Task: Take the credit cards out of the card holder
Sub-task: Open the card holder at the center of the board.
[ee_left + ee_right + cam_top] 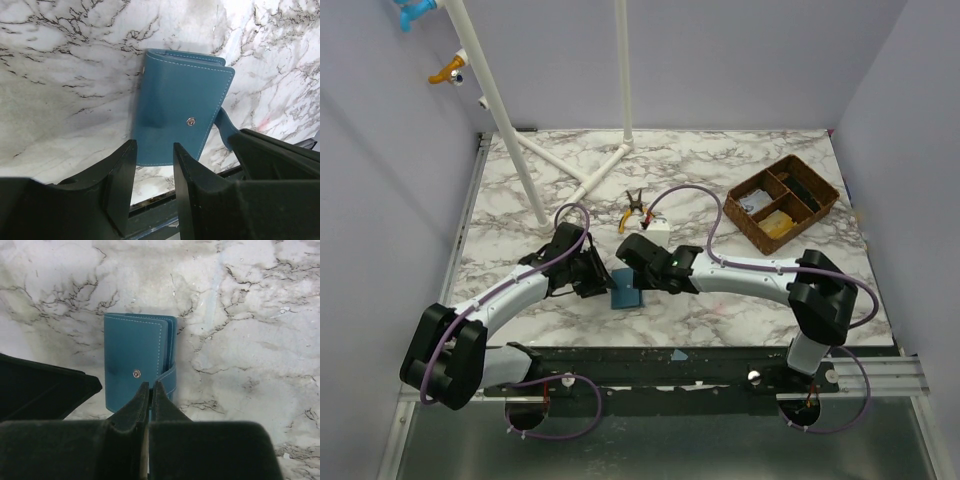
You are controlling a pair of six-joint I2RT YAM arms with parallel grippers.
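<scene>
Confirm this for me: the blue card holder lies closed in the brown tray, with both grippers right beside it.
Wrong in one respect. The card holder lies closed on the marble table, not in the brown tray, which stands apart at the far right. The top external view shows this. The left gripper and right gripper are right beside it.

left gripper (155, 150), right gripper (151, 386) crowd card holder (180, 100), open table (720, 165) beyond

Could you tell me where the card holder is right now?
In the top view the card holder lies near the table's front edge, about centre, between the left gripper and the right gripper.
</scene>
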